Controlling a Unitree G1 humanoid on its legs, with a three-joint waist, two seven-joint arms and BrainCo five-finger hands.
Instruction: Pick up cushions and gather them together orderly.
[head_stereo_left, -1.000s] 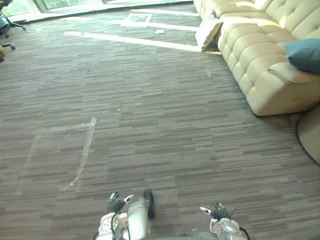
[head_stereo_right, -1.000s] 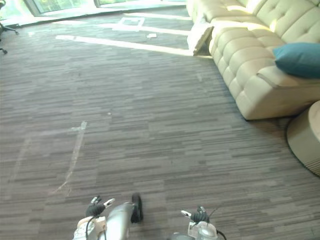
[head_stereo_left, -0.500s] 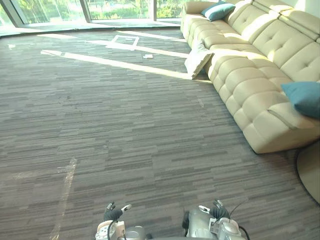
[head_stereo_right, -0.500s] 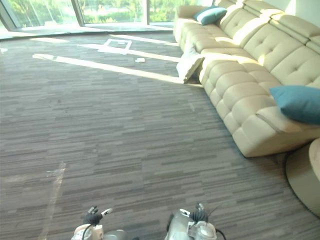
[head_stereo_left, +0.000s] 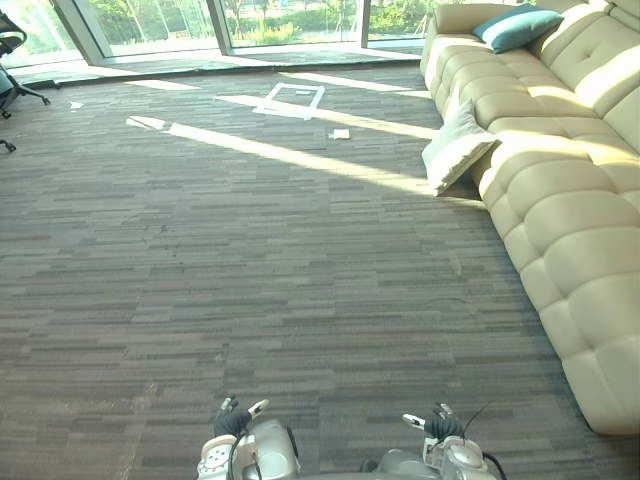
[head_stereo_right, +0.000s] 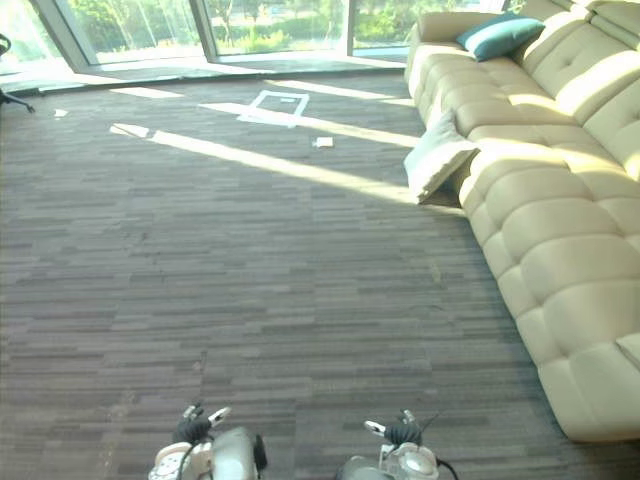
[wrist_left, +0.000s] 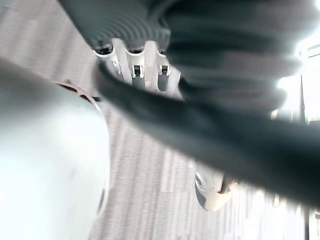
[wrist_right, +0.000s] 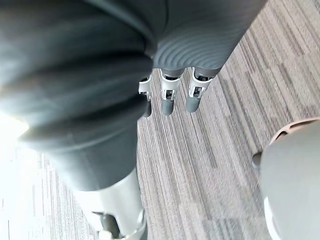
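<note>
L robot hand (head_stereo_left: 232, 418) & R robot hand (head_stereo_left: 440, 424) hang empty, fingers slack, prob. since nothing's in reach. White cushion (head_stereo_left: 455, 150) at 1 o'clock leans on sofa (head_stereo_left: 570, 200); teal cushion (head_stereo_left: 517, 25) on seat beyond.

The sofa (head_stereo_left: 560, 200) looks smooth and faintly glossy, like leather. The teal cushion (head_stereo_left: 517, 27) is matt cloth; the carpet (head_stereo_left: 250, 260), coarse matt weave.

Cream tufted sofa (head_stereo_left: 560, 190), teal cushion (head_stereo_left: 517, 26), cream cushion (head_stereo_left: 455, 155), grey streaked carpet (head_stereo_left: 250, 250).

Sofa (head_stereo_left: 560, 200) right, cushion (head_stereo_left: 455, 150) leaning against it
</note>
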